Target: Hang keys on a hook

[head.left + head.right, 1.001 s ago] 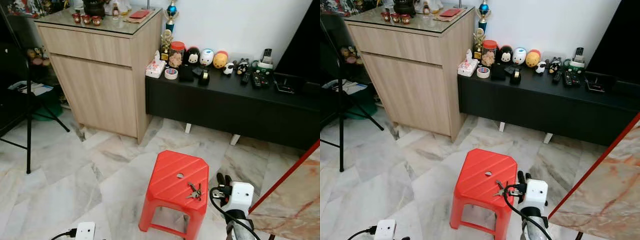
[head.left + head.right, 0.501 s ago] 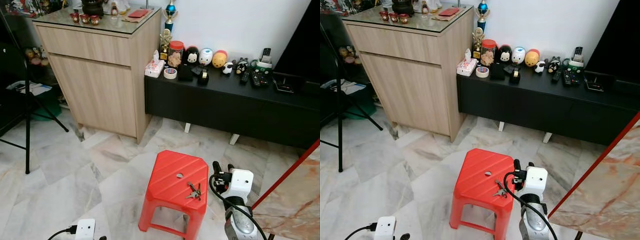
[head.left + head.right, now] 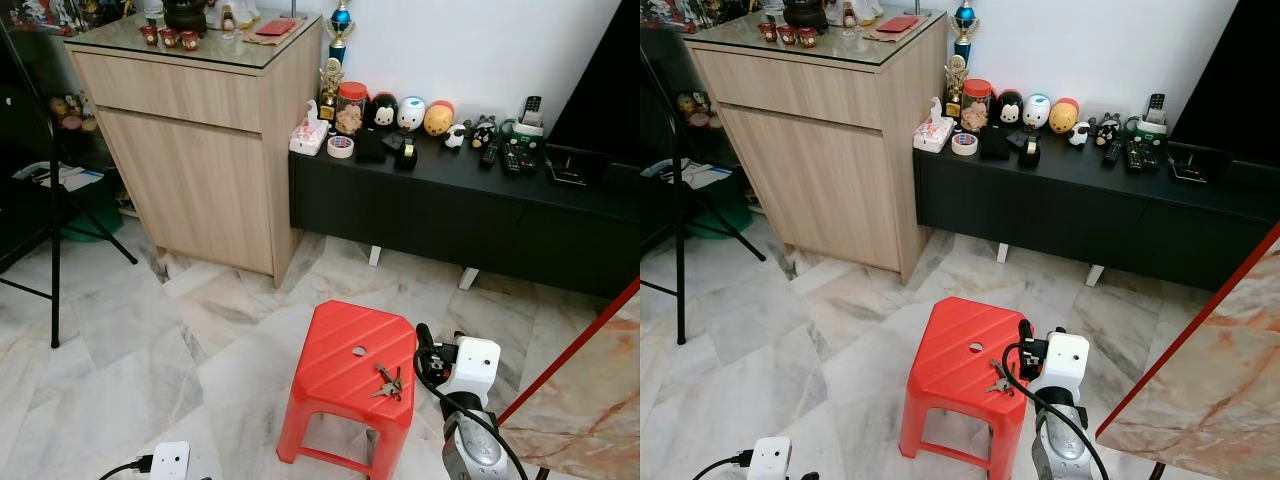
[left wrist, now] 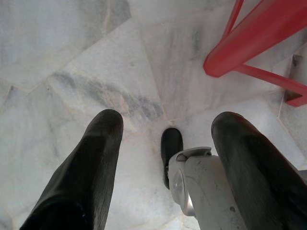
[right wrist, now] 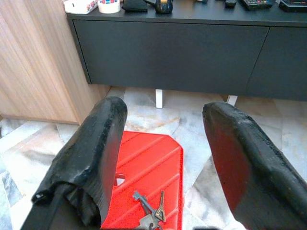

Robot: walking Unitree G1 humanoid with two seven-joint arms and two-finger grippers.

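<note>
keys [image 3: 388, 381] lie on the red stool [image 3: 340, 350], toward its 4 o'clock corner. my right claw [image 5: 160, 143] hangs open just at 3 o'clock of them. i want the fingers lowered straight over the bunch, straddling it before closing, so nothing skids off the edge. left claw [image 4: 165, 158] is open too, idle over the floor [image 3: 150, 340]. compared with a second ago, the right claw has crept toward 9 o'clock, nearer the stool.
</note>
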